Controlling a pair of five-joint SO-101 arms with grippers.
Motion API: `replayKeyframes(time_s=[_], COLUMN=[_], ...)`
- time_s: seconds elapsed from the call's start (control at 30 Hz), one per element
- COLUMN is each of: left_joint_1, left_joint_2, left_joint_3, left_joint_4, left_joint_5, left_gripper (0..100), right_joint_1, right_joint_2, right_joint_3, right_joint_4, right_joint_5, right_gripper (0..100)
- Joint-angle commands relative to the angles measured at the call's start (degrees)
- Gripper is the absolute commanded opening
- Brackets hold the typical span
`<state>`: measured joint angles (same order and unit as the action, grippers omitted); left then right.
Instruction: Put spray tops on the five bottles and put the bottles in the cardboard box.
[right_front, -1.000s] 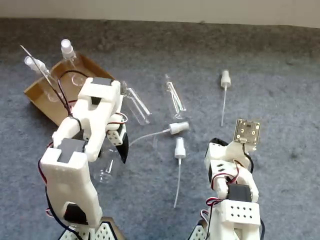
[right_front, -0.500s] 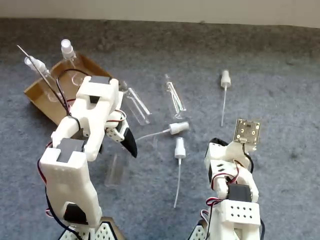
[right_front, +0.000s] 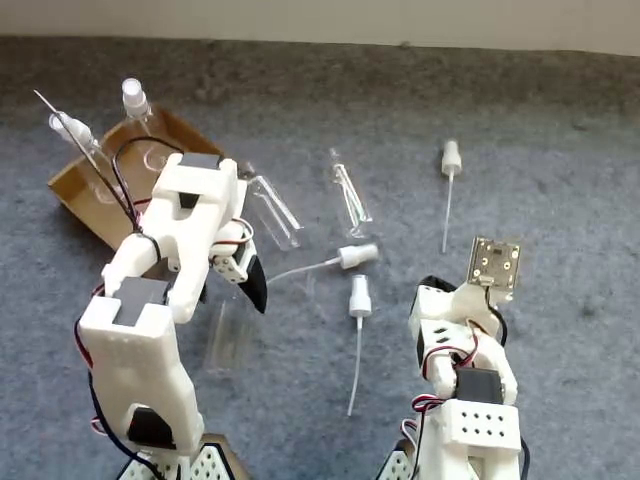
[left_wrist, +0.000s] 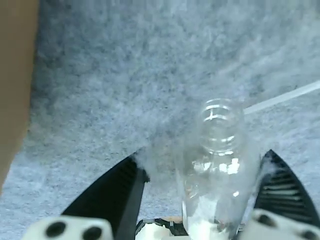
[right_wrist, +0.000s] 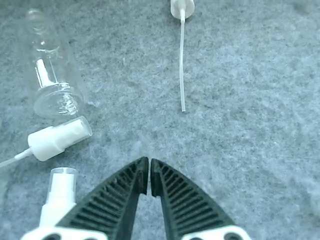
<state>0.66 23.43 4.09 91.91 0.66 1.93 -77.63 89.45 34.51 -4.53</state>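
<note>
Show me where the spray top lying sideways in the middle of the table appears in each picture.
High view: the sideways spray top lies mid-table, tube pointing at the open bottle.
Left wrist view: likely its thin tube, beyond that bottle's mouth.
Right wrist view: its white head, beside a second spray top.
Shared landmark: the grey carpet under everything.

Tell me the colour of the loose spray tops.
White; the spray tops show best in the right wrist view.
</note>
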Motion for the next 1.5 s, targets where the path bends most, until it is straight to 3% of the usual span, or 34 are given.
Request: replayKeyframes(time_s=[0.0,0.37,0.47,0.67,0.77,1.17,1.47], left_joint_1=[1.5,3.0,2.9,3.1,2.8,13.8,14.4], left_joint_2=[-0.9,-1.1,-1.1,-1.2,-2.0,-30.8,-46.5], left_joint_3=[3.7,3.6,0.7,-11.4,-15.4,-7.4,-1.8], left_joint_4=[-3.5,-3.3,-2.7,8.7,9.5,9.3,9.2], left_joint_5=[-0.6,-0.7,-0.7,-0.4,-0.4,-0.6,-0.7], left_gripper=[27,8,7,7,7,7,7], right_joint_1=[-0.6,-0.6,-0.6,-0.6,-0.6,-0.6,-0.7], right_joint_2=[-0.8,-0.8,-0.8,-0.8,-0.8,-0.8,-0.8], right_joint_3=[-0.7,-0.7,-0.7,-0.7,-0.7,-0.7,-0.7], right_joint_4=[-1.5,-1.5,-1.5,-1.5,-1.5,-1.5,-1.5], right_joint_5=[-0.3,-0.3,-0.3,-0.3,-0.3,-0.3,-0.3], right_gripper=[0.4,0.4,0.4,0.4,0.4,0.4,0.4])
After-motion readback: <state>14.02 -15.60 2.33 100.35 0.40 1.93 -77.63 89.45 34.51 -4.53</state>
